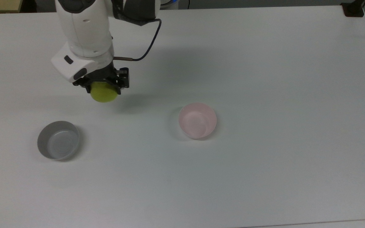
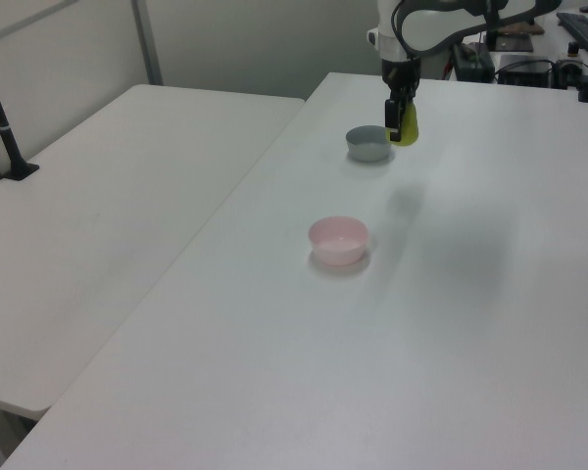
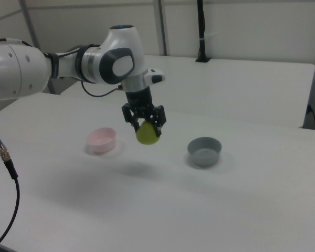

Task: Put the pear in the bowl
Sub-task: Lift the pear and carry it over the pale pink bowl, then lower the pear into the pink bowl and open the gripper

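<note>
Pear (image 1: 103,92) clamped between gripper (image 1: 101,85) fingers, aloft over table (image 1: 265,79); in the top view, at ten o'clock from pink bowl (image 1: 197,120), at one o'clock from grey bowl (image 1: 58,140).

The pear (image 1: 104,92) has its top hidden between the fingers of the gripper (image 1: 103,85) in the top view, so its stem cannot be made out; in the left view the pear (image 2: 405,123) is half covered by a finger. The arm (image 1: 87,28) is cut off by the top view's upper edge, and the table (image 1: 265,177) by its lower edge.
</note>
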### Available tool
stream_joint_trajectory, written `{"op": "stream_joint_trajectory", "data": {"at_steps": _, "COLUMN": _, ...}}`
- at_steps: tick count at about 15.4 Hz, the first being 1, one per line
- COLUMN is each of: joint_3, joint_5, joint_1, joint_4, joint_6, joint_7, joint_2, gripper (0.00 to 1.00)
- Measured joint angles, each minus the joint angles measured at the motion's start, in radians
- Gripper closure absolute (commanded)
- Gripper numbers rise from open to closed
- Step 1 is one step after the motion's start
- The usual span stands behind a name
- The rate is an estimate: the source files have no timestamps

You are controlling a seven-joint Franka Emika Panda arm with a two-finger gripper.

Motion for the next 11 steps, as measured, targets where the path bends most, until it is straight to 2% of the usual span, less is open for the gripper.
{"op": "stream_joint_trajectory", "data": {"at_steps": 5, "joint_3": -0.017, "joint_5": 0.052, "joint_1": 0.191, "joint_4": 0.003, "joint_6": 0.013, "joint_7": 0.083, "joint_2": 0.003, "gripper": 0.67}}
{"op": "stream_joint_trajectory", "data": {"at_steps": 6, "joint_3": -0.017, "joint_5": 0.06, "joint_1": 0.241, "joint_4": 0.006, "joint_6": 0.032, "joint_7": 0.126, "joint_2": 0.006, "gripper": 0.64}}
{"op": "stream_joint_trajectory", "data": {"at_steps": 9, "joint_3": -0.02, "joint_5": 0.068, "joint_1": 0.321, "joint_4": 0.008, "joint_6": 0.094, "joint_7": 0.196, "joint_2": 0.029, "gripper": 0.64}}
{"op": "stream_joint_trajectory", "data": {"at_steps": 11, "joint_3": -0.021, "joint_5": 0.068, "joint_1": 0.349, "joint_4": 0.008, "joint_6": 0.137, "joint_7": 0.225, "joint_2": 0.057, "gripper": 0.59}}
